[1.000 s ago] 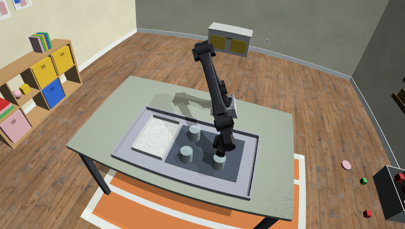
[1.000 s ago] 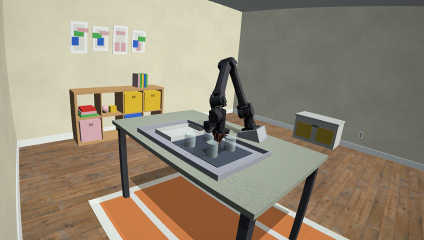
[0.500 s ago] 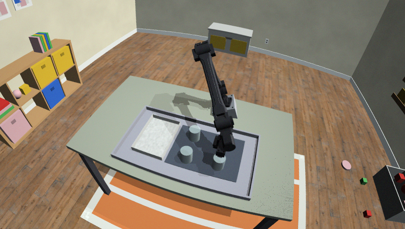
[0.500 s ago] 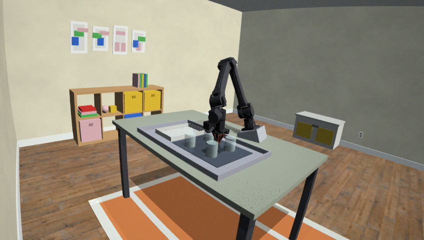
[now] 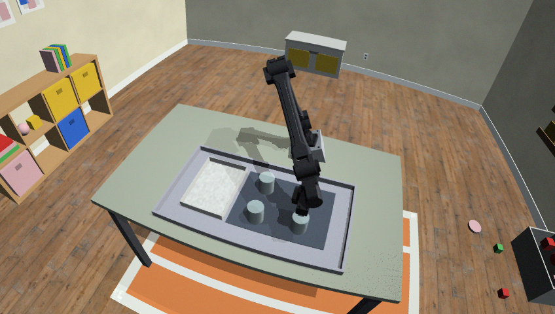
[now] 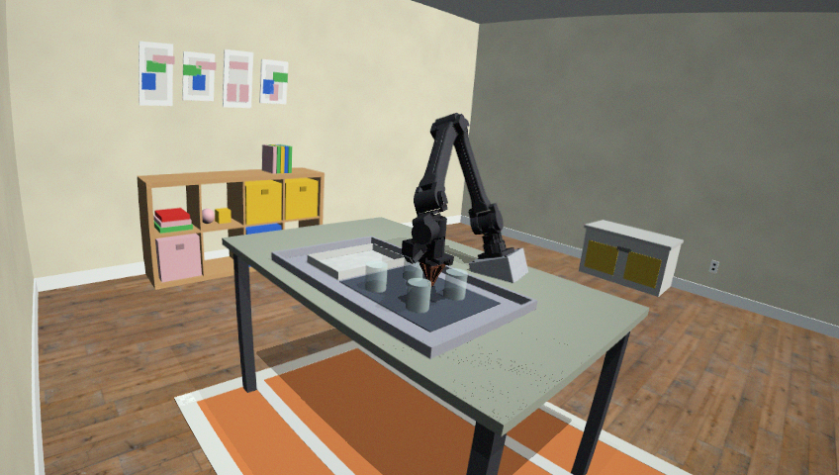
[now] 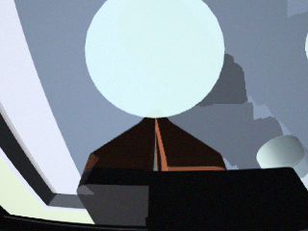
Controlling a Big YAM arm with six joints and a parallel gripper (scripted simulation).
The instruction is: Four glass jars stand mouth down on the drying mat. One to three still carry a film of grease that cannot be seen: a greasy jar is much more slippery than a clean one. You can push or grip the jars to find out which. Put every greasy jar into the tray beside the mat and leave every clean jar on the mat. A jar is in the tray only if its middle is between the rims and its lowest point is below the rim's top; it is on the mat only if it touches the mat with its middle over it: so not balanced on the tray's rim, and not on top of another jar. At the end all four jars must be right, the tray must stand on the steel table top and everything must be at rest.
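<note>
In the top view the arm (image 5: 292,116) hides the fourth jar. In the wrist view the near jar (image 7: 154,53) is cut off by the upper edge, another jar (image 7: 281,153) by the right edge; whether the fingertips touch the near jar cannot be told.

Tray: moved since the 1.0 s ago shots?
No. In the top and exterior views the tray shows no visible shift in any direction, judged against the drying mat.
</note>
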